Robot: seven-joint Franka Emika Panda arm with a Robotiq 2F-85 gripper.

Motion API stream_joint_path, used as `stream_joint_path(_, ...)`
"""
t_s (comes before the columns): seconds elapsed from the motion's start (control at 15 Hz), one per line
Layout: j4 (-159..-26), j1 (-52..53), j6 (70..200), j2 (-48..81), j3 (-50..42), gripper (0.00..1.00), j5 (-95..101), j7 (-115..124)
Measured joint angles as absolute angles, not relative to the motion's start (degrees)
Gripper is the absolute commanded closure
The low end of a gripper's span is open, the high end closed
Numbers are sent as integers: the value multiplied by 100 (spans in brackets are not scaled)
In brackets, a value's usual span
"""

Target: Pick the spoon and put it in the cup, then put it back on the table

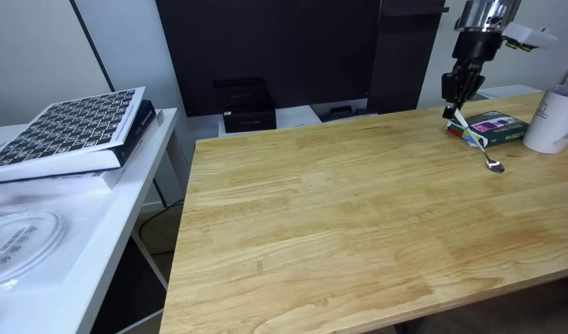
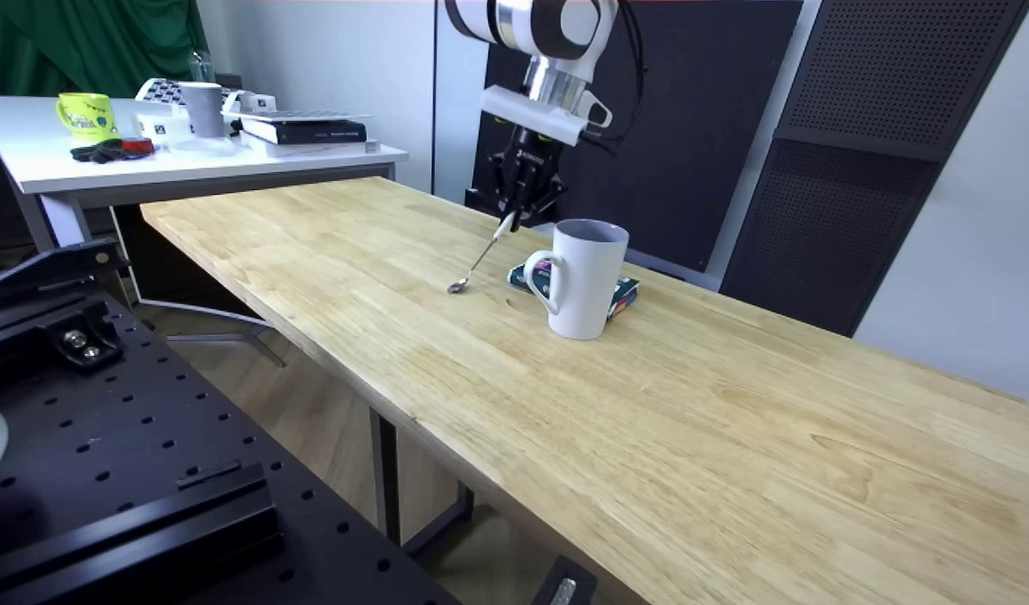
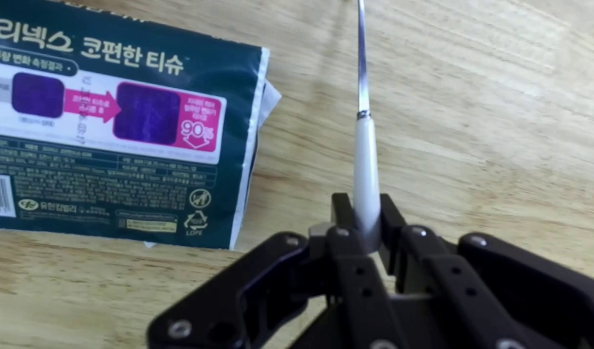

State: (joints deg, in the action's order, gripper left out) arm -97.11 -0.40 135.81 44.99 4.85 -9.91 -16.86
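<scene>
My gripper (image 3: 367, 213) is shut on the spoon (image 3: 365, 160), whose white handle end sits between the two dark finger pads. In both exterior views the spoon (image 1: 474, 134) slants down from the gripper (image 1: 454, 110) to a shiny metal bowl (image 2: 457, 287) at or just above the table (image 2: 732, 420); contact cannot be told. The spoon's bowl lies outside the wrist view. A tall white cup (image 2: 588, 286) with a grey inside stands upright on the table, handle at its side, a short way from the spoon. It appears in both exterior views but not in the wrist view.
A flat dark green tissue pack (image 3: 132, 121) lies on the table beside the spoon and close to the cup. Behind the table's far edge stands a dark panel (image 1: 274, 51). A white desk (image 1: 89, 218) with stacked books (image 1: 70, 130) is nearby.
</scene>
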Motion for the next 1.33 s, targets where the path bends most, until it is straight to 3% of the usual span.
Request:
stream_joint_path(0.2, -9756, 114, 14027, 4664, 363, 96, -680, -1401)
stream_joint_path(0.27, -9771, 161, 14149, 4700, 323, 62, -591, -1308)
stream_joint_path(0.87, -9860, 338, 14398, 4682, 186, 4, -253, -782)
stream_joint_path(1.33, -10120, 366, 13257, 3449, 80, 0, -170, -336)
